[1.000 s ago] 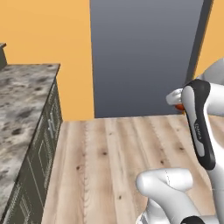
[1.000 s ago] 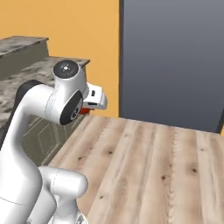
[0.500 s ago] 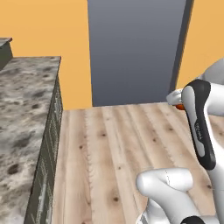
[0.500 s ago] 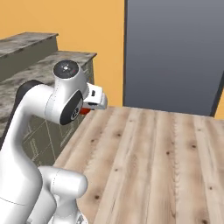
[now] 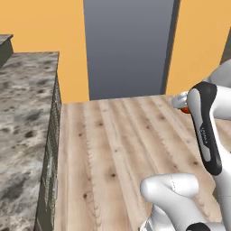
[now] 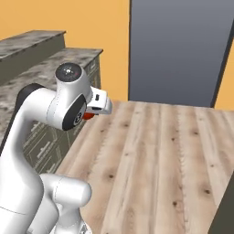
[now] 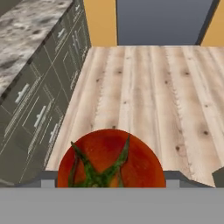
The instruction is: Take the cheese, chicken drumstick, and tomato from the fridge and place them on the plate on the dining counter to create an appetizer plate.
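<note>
Pale wooden floorboards (image 5: 117, 149) run toward the closed dark grey fridge (image 5: 128, 47), set into an orange wall (image 6: 87, 18). At one side stands a marble-topped counter (image 5: 25, 117) with olive drawer fronts. The white arm is folded above the floor, and the tomato (image 7: 111, 159), red with a green stem, sits right at the hand, its edge peeping out beside the wrist (image 6: 89, 115). Its fingers, showing at either side of the fruit, are closed on it.
</note>
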Controlling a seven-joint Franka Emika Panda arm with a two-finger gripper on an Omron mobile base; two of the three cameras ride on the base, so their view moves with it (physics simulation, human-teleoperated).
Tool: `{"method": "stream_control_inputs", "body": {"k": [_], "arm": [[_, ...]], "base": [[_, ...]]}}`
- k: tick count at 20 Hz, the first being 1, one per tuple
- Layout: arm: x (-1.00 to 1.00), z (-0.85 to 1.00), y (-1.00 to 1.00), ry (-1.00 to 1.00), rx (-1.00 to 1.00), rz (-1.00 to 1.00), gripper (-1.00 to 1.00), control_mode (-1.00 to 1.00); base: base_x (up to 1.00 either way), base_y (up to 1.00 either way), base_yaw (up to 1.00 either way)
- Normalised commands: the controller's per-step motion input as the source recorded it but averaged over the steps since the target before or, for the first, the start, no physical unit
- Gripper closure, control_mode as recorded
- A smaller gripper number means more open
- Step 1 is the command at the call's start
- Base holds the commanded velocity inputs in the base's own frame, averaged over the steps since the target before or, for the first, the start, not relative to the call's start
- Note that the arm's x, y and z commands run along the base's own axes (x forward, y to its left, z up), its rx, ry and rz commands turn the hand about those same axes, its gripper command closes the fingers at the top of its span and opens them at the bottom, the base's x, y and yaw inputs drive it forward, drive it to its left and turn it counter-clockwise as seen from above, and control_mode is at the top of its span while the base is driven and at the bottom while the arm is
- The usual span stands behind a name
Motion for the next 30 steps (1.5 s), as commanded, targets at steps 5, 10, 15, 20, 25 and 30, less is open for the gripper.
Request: {"method": "stream_control_inputs", "body": {"k": [5,10,15,20,25,30], "arm": [[0.0,0.0,0.0,0.0,0.0,0.0,1.0,1.0],[0.0,0.0,0.0,0.0,0.0,0.0,1.0,1.0],[0.0,0.0,0.0,0.0,0.0,0.0,1.0,1.0],[0.0,0.0,0.0,0.0,0.0,0.0,1.0,1.0],[0.0,0.0,0.0,0.0,0.0,0.0,1.0,1.0],[0.0,0.0,0.0,0.0,0.0,0.0,1.0,1.0]], "base": [[-1.0,0.29,-0.11],[-1.0,0.33,-0.11],[-1.0,0.41,-0.1],[-1.0,0.47,-0.08],[-1.0,0.51,-0.07],[-1.0,0.48,-0.06]]}}
